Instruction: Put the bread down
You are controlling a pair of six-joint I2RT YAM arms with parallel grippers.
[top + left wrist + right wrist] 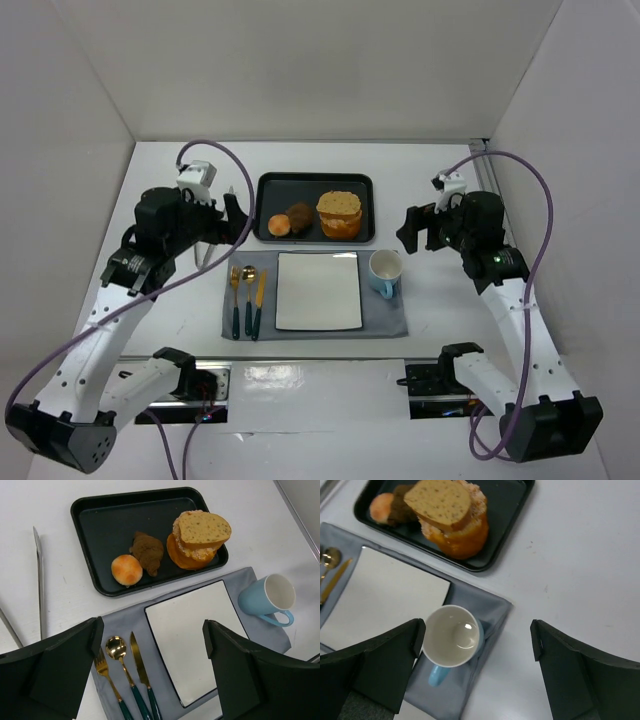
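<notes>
- The bread (pixel 204 528) lies on top of the thick orange-yellow bun stack (pixel 186 559), a little tilted, and neither of my grippers touches it.
- The stack stands at the right end of the black tray (pixel 300 186), seen from above.
- In the same tray, to the left of the stack, lie a dark-brown roll (pixel 147 551) and a small orange roll (pixel 126 570), touching each other.
- The tray sits on the white table (pixel 180 300), just behind a grey mat (pixel 385 321).
- On the mat there is a white square plate (pixel 318 290) with nothing on it.
- On the left of the plate a fork (pixel 102 667), a spoon (pixel 116 647) and a knife (pixel 137 660) lie side by side.
- On the right of the plate stands a light blue cup (pixel 385 272), upright, on the edge of the mat.
- My left gripper (pixel 235 222) hangs above the table near the left end of the tray. Its jaws are wide apart and hold nothing.
- My right gripper (pixel 412 228) hangs to the right of the tray, near the cup. Its jaws are also spread, with nothing between them.
- A thin metal tool like tongs (pixel 39 570) lies on the table to the left of the tray.
</notes>
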